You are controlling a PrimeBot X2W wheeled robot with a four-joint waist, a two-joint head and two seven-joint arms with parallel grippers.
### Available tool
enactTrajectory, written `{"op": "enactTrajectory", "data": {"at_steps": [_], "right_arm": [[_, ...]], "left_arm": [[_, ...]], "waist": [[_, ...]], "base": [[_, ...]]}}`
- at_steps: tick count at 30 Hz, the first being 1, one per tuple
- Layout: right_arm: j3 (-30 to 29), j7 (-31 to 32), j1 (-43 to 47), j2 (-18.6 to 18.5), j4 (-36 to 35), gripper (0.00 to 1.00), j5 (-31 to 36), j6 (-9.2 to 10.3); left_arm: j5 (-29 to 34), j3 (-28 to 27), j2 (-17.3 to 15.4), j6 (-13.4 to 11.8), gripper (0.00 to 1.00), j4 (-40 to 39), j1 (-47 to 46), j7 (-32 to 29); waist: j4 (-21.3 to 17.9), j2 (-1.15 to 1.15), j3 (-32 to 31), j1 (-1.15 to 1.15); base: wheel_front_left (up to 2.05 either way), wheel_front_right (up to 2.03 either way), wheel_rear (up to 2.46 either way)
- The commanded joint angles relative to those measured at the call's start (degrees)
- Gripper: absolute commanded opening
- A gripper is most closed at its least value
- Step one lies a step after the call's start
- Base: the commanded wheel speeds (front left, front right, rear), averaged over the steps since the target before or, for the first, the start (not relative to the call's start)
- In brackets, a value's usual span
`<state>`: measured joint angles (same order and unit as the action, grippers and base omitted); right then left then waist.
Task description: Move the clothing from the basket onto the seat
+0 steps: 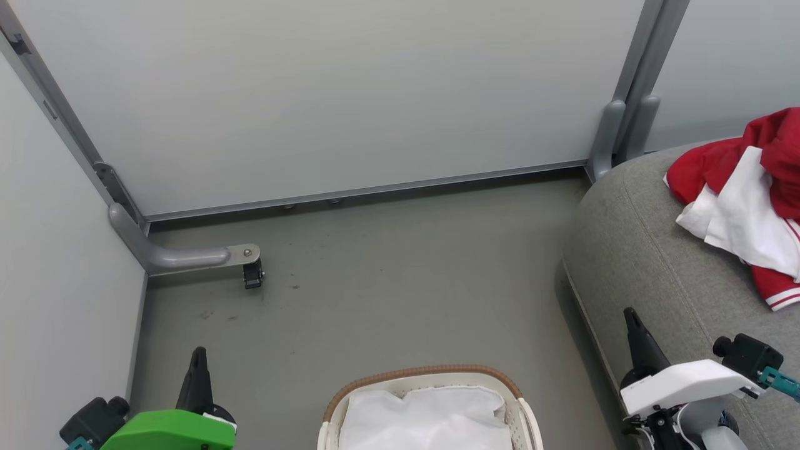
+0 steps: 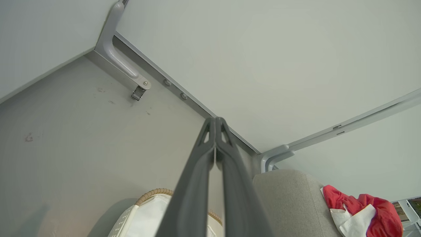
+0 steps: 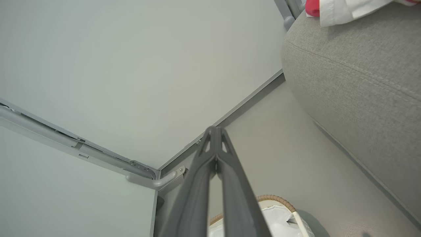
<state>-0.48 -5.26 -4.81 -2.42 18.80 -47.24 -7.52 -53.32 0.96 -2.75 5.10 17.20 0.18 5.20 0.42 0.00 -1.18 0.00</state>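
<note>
Clothing (image 1: 706, 165), red pieces plus white one, lay heaped on seat (image 1: 631, 262) at right edge of head view. Basket (image 1: 425, 373) sat on floor (image 1: 387, 281) at bottom centre, white lining (image 1: 431, 415) showing. Its near part was cut off by frame, so contents there unclear. Left hand (image 1: 199, 356) at lower left, fingers pressed together, gripped nothing. Right hand (image 1: 629, 315) at lower right, over seat's front edge, fingers likewise together, empty.

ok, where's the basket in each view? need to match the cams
Head view: basket at bottom centre, cut by the edge.
Left wrist view: basket at bottom edge, left of centre.
Right wrist view: basket at bottom edge, right of centre.
Shared landmark: grey seat, right of the basket in all three.
</note>
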Motion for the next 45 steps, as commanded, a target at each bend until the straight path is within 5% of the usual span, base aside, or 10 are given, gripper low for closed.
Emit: {"op": "enactTrajectory", "data": {"at_steps": [1, 45], "right_arm": [[-0.39, 0.48, -1.29, -0.31, -1.01, 0.0, -1.89, 0.02], [-3.95, 7.49, -1.61, -0.48, -3.5, 0.0, -28.41, 0.03]], "left_arm": [[-1.51, -0.54, -0.13, 0.39, 0.0, -0.79, -1.9, -0.34], [-24.65, -4.91, -0.18, 1.68, 0.0, -2.33, -5.07, -7.41]], "waist": [[0.0, 0.0, 0.02, 0.0], [-0.22, 0.0, 0.71, 0.0]], "base": [[0.0, 0.0, 0.0], [0.0, 0.0, 0.0]]}}
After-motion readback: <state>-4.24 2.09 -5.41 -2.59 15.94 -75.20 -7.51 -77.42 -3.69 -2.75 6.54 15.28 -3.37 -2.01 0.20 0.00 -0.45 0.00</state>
